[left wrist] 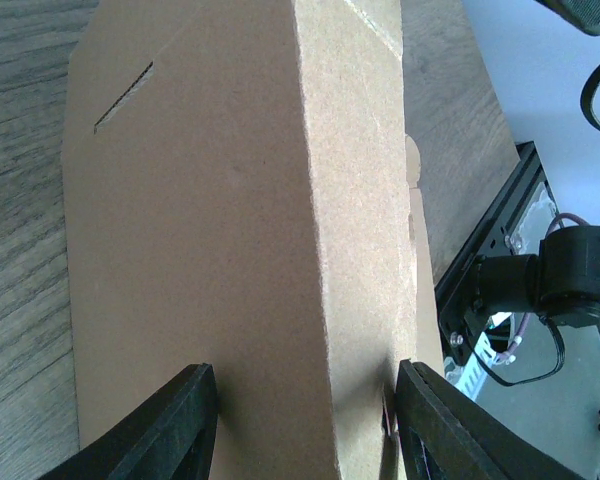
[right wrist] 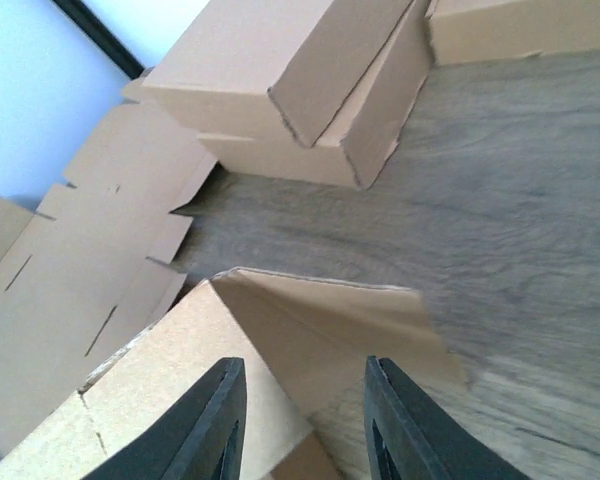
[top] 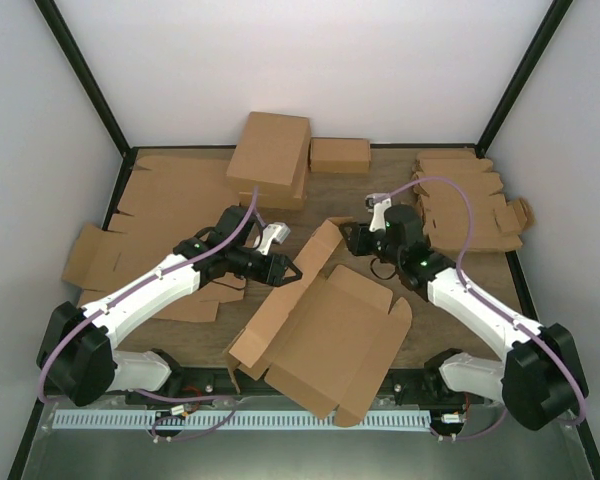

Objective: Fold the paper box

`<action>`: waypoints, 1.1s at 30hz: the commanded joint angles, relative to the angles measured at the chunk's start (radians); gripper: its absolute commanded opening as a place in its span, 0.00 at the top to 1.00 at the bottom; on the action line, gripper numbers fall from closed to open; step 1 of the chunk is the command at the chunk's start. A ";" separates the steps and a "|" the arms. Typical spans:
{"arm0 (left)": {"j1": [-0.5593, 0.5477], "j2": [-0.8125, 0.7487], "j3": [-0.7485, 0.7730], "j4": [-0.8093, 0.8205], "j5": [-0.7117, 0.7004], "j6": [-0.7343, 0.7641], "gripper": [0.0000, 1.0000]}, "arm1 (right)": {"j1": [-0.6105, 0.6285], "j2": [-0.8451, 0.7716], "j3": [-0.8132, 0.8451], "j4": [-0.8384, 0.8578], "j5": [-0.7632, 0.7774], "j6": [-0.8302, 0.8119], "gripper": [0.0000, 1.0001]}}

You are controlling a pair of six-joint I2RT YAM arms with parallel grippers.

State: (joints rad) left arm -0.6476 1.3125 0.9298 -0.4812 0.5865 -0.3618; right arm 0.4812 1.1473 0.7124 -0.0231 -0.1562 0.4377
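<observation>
The paper box [top: 330, 335] lies partly folded in the middle of the table, near the front edge, a large brown cardboard blank. Its long left wall [top: 280, 300] is raised. My left gripper [top: 292, 272] straddles that wall's far end. In the left wrist view the folded wall [left wrist: 230, 220] sits between both fingers [left wrist: 170, 425], which stand partly open. My right gripper [top: 348, 240] is at the box's far end, next to the raised end flap [top: 322, 248]. In the right wrist view its jaws [right wrist: 305, 410] stand apart over that flap [right wrist: 330, 320], not touching it.
Two folded boxes [top: 270, 160] are stacked at the back, with a small short box [top: 340, 155] beside them. Flat blanks [top: 150, 205] cover the left side of the table, and smaller notched blanks [top: 470, 200] are piled at the back right.
</observation>
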 commanded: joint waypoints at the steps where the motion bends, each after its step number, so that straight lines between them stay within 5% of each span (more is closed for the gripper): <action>1: 0.000 0.005 -0.005 -0.020 0.022 0.014 0.49 | 0.005 0.067 0.074 -0.039 -0.114 -0.038 0.66; 25: -0.004 0.008 -0.005 -0.014 0.032 0.003 0.49 | 0.010 0.113 0.046 -0.137 -0.401 -0.092 0.67; 33: -0.006 0.010 -0.005 -0.016 0.025 0.001 0.49 | 0.008 0.084 0.034 -0.151 -0.198 -0.055 0.64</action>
State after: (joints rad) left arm -0.6479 1.3125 0.9298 -0.4953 0.6083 -0.3630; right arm 0.4808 1.2686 0.7444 -0.1520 -0.4511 0.3630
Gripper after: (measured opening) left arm 0.516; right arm 0.357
